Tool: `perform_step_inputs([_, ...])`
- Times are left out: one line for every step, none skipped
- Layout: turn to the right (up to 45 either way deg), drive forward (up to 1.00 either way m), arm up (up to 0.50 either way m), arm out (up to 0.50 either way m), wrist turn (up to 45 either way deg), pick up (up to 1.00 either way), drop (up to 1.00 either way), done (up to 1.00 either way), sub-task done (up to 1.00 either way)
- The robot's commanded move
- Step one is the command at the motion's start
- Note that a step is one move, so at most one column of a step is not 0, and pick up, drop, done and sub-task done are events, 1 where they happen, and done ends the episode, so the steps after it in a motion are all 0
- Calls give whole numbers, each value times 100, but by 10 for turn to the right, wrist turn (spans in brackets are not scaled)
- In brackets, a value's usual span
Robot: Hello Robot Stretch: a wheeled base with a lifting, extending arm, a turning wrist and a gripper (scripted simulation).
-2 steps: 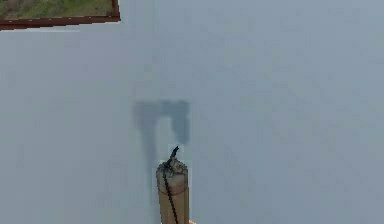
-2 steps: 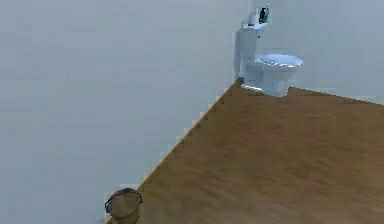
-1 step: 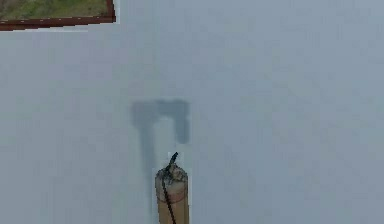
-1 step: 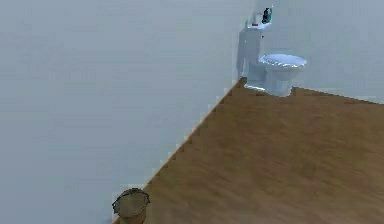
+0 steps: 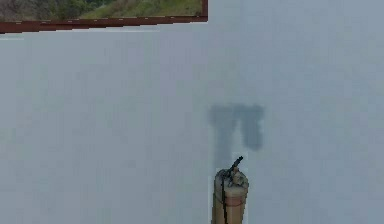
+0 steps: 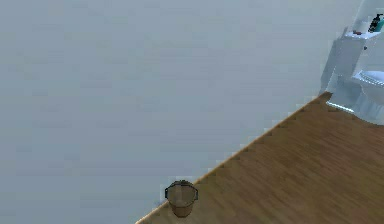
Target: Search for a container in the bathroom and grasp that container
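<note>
A small brown bucket-like container (image 6: 180,198) with a dark rim and handle stands on the wood floor against the pale wall, at the bottom middle of the arm side view. At the forward view's bottom edge, a tan cylindrical thing (image 5: 230,198) with a dark handle on top rises close in front of the wall.
A white toilet (image 6: 358,78) stands at the arm side view's far right, with small dark items (image 6: 372,24) on its tank. The wood floor (image 6: 300,170) runs diagonally along the pale wall (image 6: 130,90). A framed picture (image 5: 100,12) hangs at the forward view's top left.
</note>
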Motion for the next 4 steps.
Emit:
perform_step_inputs([0,0,24,0,0,0,0,0,0])
perform_step_inputs([0,0,0,50,0,0,0,0,0])
perform_step_inputs([0,0,0,0,450,0,0,0,0])
perform_step_inputs([0,0,0,0,450,0,0,0,0])
